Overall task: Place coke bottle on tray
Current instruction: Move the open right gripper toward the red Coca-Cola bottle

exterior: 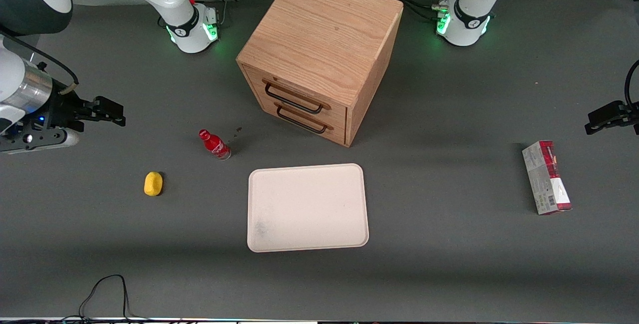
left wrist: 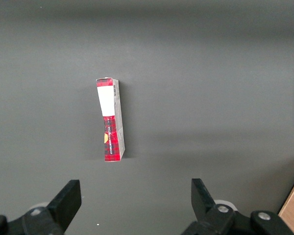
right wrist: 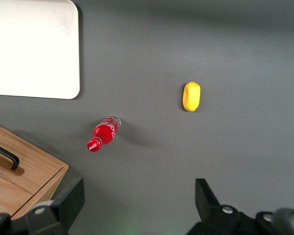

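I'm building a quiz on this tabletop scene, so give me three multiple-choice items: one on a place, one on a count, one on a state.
1. Where does the coke bottle stand?
A. on the tray
B. on the table, off the tray
C. on top of the cabinet

2. How many handles show on the front of the wooden drawer cabinet?
A. one
B. two
C. four

3. What is the gripper doing?
A. open, holding nothing
B. shut on the bottle
C. shut on the yellow object

Key: 1 B, the bottle stands on the grey table, apart from the tray. 2 B, two dark handles, one above the other. 3 A, its jaws are apart at the working arm's end of the table, away from the bottle.
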### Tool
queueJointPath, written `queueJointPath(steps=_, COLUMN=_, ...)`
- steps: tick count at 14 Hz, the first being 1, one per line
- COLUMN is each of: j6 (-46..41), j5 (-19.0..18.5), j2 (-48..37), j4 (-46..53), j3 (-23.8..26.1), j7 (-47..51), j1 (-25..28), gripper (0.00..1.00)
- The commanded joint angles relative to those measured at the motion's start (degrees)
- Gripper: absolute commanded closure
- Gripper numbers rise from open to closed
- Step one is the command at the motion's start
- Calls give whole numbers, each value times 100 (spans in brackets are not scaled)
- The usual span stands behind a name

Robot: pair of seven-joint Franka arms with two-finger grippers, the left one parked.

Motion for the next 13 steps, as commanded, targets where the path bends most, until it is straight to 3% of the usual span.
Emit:
queueJointPath(steps=1, j6=-9, j5=-43, j2=-191, j4=-142, j3=-51, j7=-123, j1=29, gripper=0)
queueJointPath(steps=13, j6=-88, j5=211, j2=-173, j4=-133, j3=-157, j7=-18, j1=28, gripper=0)
